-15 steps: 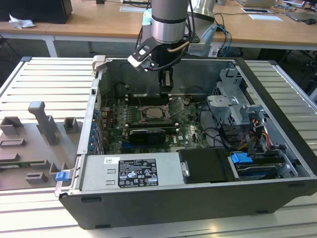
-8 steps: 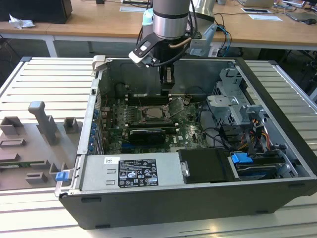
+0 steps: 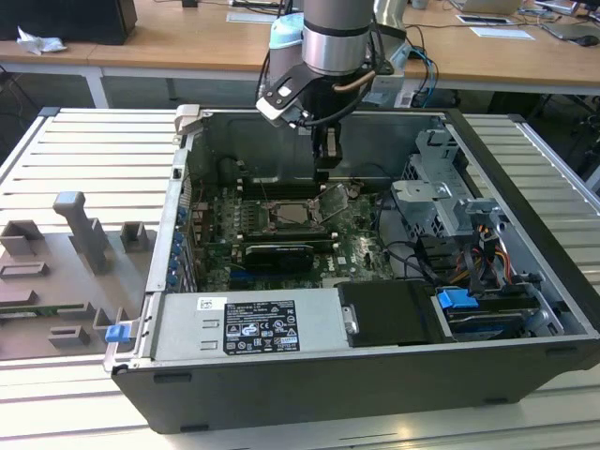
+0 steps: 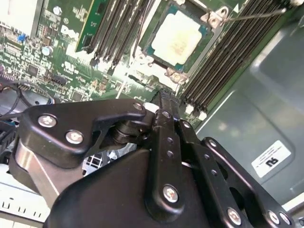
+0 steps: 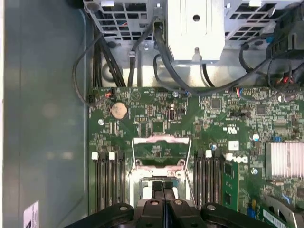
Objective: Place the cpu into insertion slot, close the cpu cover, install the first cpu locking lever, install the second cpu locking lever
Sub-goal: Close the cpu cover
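In first wrist view the gripper (image 5: 162, 190) hides most of the insertion slot (image 5: 140, 181); its body is cut by the pic edge. In exterior view the arm (image 3: 336, 37) above it is cut off, slot contents too small to tell.

the gripper (image 5: 163, 187) hangs with its black fingertips pressed together beside the metal-rimmed insertion slot (image 5: 141, 175), and just beyond stands the cpu cover (image 5: 161, 139), tipped up, green board showing through its window. black memory slots (image 5: 109, 183) flank the insertion slot on both sides, and a coin battery (image 5: 119, 110) sits farther off on the motherboard (image 5: 213, 123).
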Controlling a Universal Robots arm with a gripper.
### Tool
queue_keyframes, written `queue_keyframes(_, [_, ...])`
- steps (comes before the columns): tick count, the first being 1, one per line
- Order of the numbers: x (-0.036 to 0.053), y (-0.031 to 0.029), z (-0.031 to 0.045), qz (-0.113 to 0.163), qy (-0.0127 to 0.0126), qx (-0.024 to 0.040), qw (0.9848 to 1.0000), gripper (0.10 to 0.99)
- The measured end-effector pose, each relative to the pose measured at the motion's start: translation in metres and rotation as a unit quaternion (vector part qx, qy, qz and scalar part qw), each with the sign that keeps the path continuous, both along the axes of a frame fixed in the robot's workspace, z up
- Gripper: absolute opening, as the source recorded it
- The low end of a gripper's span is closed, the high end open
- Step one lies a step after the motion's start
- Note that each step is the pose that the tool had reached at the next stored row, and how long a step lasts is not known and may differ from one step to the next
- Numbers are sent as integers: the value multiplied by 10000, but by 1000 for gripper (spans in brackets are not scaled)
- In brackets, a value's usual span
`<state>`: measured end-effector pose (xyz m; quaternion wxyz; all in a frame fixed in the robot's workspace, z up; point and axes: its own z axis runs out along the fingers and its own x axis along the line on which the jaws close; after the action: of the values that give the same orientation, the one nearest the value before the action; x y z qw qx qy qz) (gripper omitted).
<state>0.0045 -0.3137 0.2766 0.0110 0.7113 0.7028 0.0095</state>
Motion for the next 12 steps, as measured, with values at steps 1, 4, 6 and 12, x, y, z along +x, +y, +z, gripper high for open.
queue_keyframes(1, [13, 0, -5, 9, 1, 0, 10000, 106])
queue_keyframes(4, [112, 0, -29, 58, 6, 0, 10000, 106])
queue_keyframes(6, [213, 0, -77, 84, 18, -25, 10000, 106])
queue_keyframes(12, [420, 1, -107, 92, 27, -67, 9999, 106])
